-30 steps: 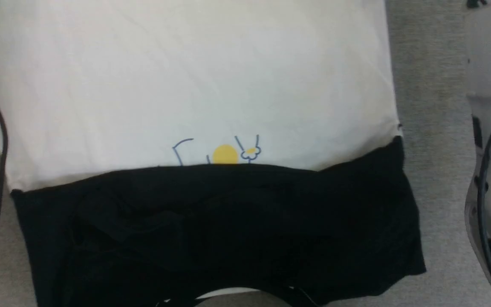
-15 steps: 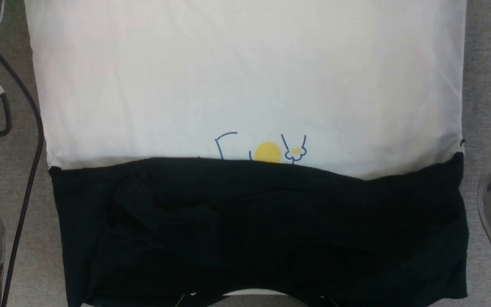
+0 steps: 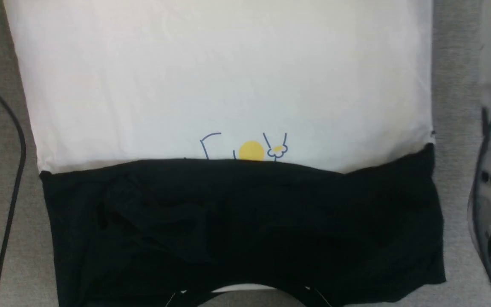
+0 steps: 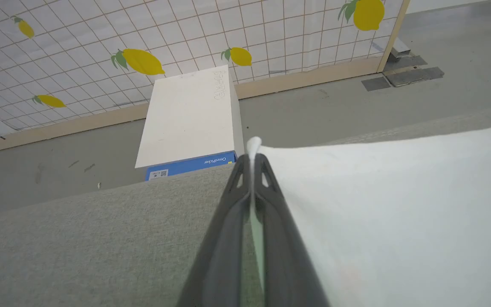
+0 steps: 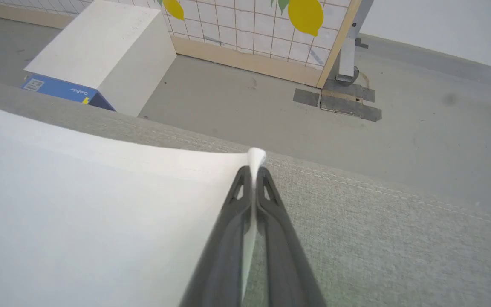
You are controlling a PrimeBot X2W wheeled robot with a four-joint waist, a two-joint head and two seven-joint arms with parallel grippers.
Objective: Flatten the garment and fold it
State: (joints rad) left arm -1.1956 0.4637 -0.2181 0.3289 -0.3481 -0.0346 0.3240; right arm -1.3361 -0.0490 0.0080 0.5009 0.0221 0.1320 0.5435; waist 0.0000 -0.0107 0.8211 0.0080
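At the tips of the left end effector [image 4: 252, 157], the two dark fingers pinch a corner of the white T-shirt [image 4: 377, 204], and a small tuft of cloth pokes out beyond them. The right end effector [image 5: 254, 168] is likewise closed tight on the opposite white corner, with its own tuft showing past the tips. Between the two grips the white edge runs taut, and the cloth spreads back from it over the grey felt-covered desk [image 4: 79, 247].

From the head view, the shirt's white body lies flat and smooth. The black sleeves [image 3: 245, 226] are folded across its near part in a rumpled band that covers the lower edge of the chest print [image 3: 249, 149]. A dark cable [image 3: 15, 170] hangs at the desk's left side.

Beyond the desk's far edge, a white box [image 4: 188, 119] with a blue end sits on the grey floor [image 4: 313, 111], just before a tiled panel [image 4: 100, 34] printed with lemons.
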